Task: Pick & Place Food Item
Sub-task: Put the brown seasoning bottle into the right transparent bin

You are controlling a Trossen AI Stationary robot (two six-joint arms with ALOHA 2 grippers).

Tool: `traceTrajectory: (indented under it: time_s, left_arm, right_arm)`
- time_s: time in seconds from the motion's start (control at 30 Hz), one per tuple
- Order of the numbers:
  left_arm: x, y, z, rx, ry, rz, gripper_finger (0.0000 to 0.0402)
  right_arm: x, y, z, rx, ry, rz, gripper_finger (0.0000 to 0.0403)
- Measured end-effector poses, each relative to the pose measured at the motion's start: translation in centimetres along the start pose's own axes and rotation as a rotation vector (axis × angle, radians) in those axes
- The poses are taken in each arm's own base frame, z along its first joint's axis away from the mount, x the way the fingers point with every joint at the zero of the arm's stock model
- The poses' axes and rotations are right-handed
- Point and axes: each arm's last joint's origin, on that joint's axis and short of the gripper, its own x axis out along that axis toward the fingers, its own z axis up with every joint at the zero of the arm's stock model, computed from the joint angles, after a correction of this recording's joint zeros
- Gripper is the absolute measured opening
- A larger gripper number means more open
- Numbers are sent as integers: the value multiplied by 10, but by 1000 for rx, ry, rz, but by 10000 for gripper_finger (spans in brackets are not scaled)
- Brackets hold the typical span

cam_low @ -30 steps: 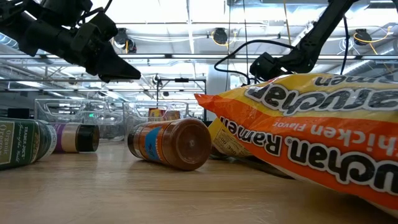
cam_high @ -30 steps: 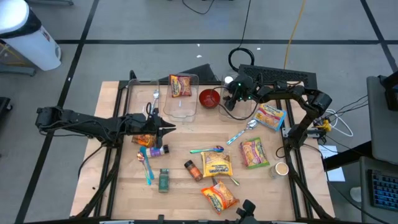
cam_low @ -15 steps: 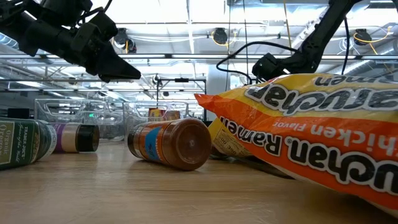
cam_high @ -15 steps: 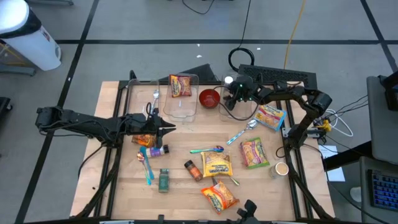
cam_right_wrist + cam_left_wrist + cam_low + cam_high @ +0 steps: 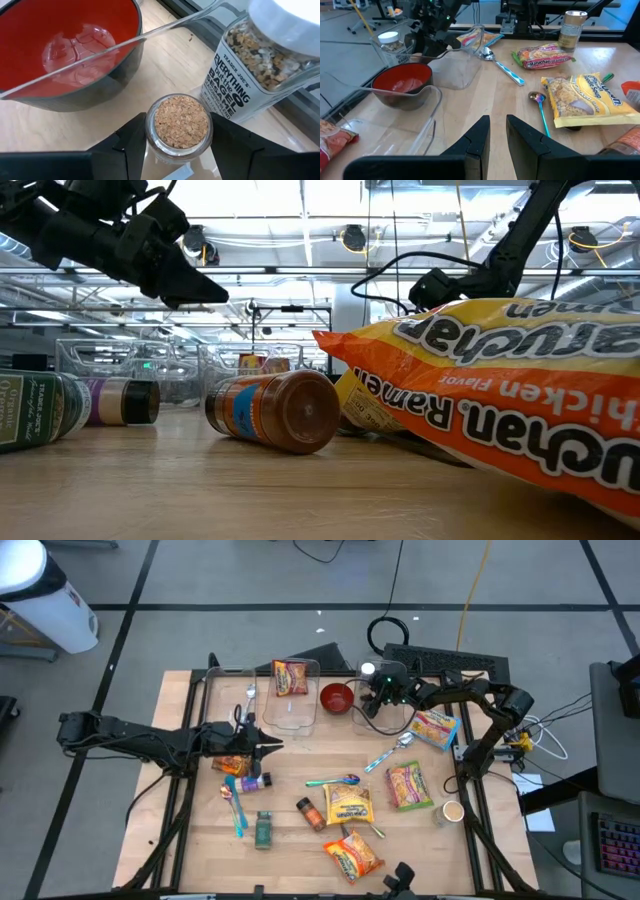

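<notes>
My right gripper (image 5: 178, 137) is at the table's far side, next to a red bowl (image 5: 337, 697), shut on a small glass spice jar (image 5: 178, 122) filled with tan grains. Just beyond it a white-lidded "Everything but the Bagel" jar (image 5: 252, 65) stands upright on its base, by the wall of a clear container (image 5: 165, 27). My left gripper (image 5: 272, 747) hovers over the table's left-middle, fingers almost together and empty, above an orange packet (image 5: 232, 765). My right gripper pinches the small jar's round sides (image 5: 150, 131) between its two fingers. The jar's round glass end faces the wrist camera. The gripper hides the rest of the jar. I cannot tell whether the jar rests on anything.
A ramen packet (image 5: 291, 677) lies in a clear container at the far side. More packets (image 5: 433, 727) (image 5: 408, 785) (image 5: 347, 805) (image 5: 353, 855), spoons (image 5: 390, 755) (image 5: 335, 781), spice jars (image 5: 310, 812) (image 5: 263, 830) (image 5: 250, 782) and a can (image 5: 453, 811) lie scattered over the table's middle and near side.
My right gripper has stayed almost in place with the jar still between its fingers.
</notes>
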Motion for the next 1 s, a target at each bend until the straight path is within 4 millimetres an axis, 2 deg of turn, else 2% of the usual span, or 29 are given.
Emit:
traceTrajectory:
  time_s: [1.0]
  left_arm:
    - [0, 0, 4, 28, -46, 1, 72]
  right_arm:
    - [0, 0, 3, -2, -29, 0, 207]
